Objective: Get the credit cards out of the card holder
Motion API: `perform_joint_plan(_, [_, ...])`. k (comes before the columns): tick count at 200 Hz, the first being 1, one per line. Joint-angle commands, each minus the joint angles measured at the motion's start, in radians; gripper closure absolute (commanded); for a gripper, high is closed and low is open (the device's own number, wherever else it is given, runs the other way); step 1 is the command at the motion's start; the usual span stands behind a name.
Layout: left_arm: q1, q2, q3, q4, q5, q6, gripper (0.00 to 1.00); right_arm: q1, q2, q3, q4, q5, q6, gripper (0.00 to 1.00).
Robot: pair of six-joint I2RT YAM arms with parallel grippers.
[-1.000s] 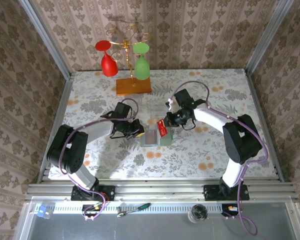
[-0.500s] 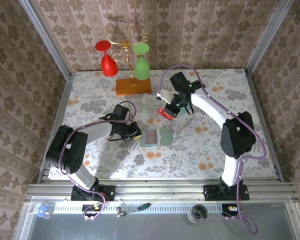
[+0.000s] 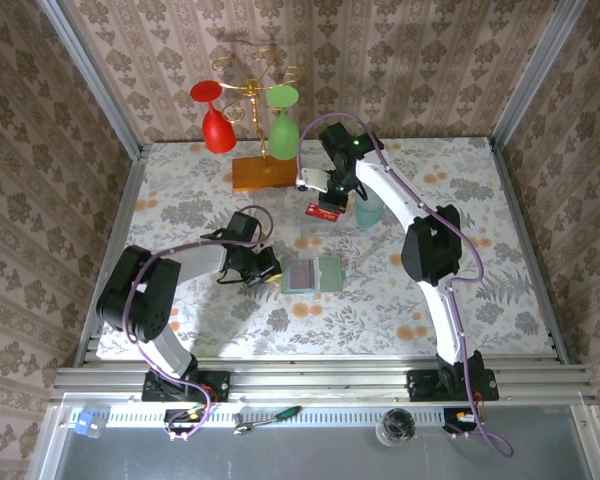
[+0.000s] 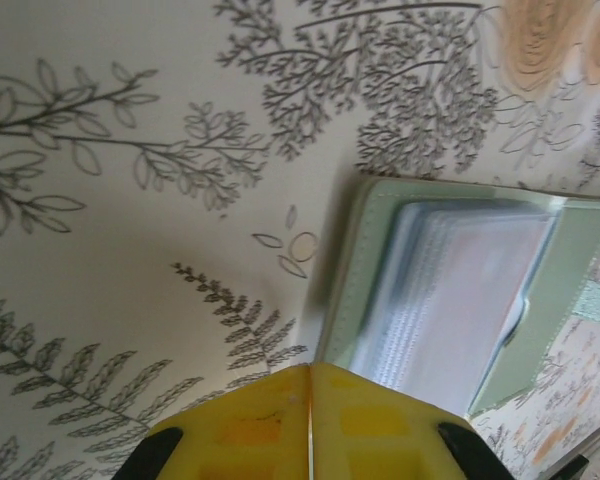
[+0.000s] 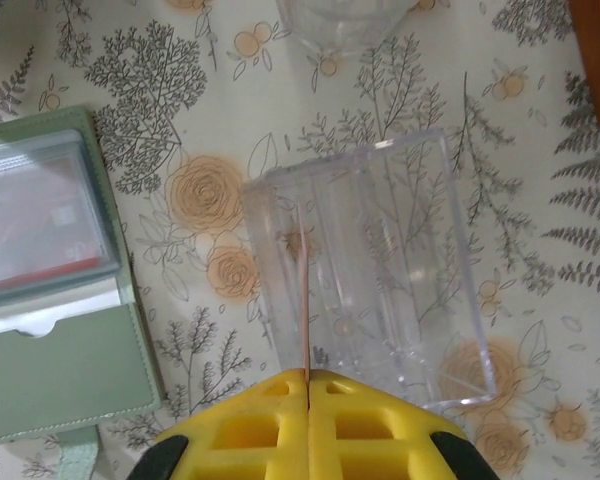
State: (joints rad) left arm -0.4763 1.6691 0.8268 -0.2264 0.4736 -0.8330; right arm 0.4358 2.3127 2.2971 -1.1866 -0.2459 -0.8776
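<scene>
Right arm: stretched toward the worktop's far edge; right gripper [image 3: 325, 203] pinches a red credit card [image 3: 320, 210] edge-on over the clear box [image 5: 380, 270].
Left arm: bent low; left gripper [image 3: 267, 268] pressed together beside the open card holder [image 3: 315, 274], mid-worktop.

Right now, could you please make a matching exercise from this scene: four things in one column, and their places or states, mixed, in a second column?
Things:
1. red card
2. card holder
3. clear plastic box
4. wooden slab

Places or states:
A. lies open on the table
B. orange-brown, at the far side
C. pinched in the right gripper
D. transparent, below the held card

Pairs: 1-C, 2-A, 3-D, 4-B.
</scene>
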Motion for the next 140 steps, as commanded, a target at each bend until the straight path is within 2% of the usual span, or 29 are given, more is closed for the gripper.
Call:
perform_joint_plan(1, [0.011,0.017,0.048,-0.052,-0.007,0.024,0.91,-0.010,0.068,0.113,-0.160,-0.010,-0.060,1.00])
perform_joint_plan(66, [0.013,0.030,0.075,-0.081,-0.003,0.030,0.92,-0.010,0.176,0.246,-0.204,-0.021,-0.097,1.00])
perform_joint_plan(140, [0.013,0.039,0.072,-0.077,0.003,0.029,0.92,-0.007,0.218,0.255,-0.241,-0.043,-0.115,1.00])
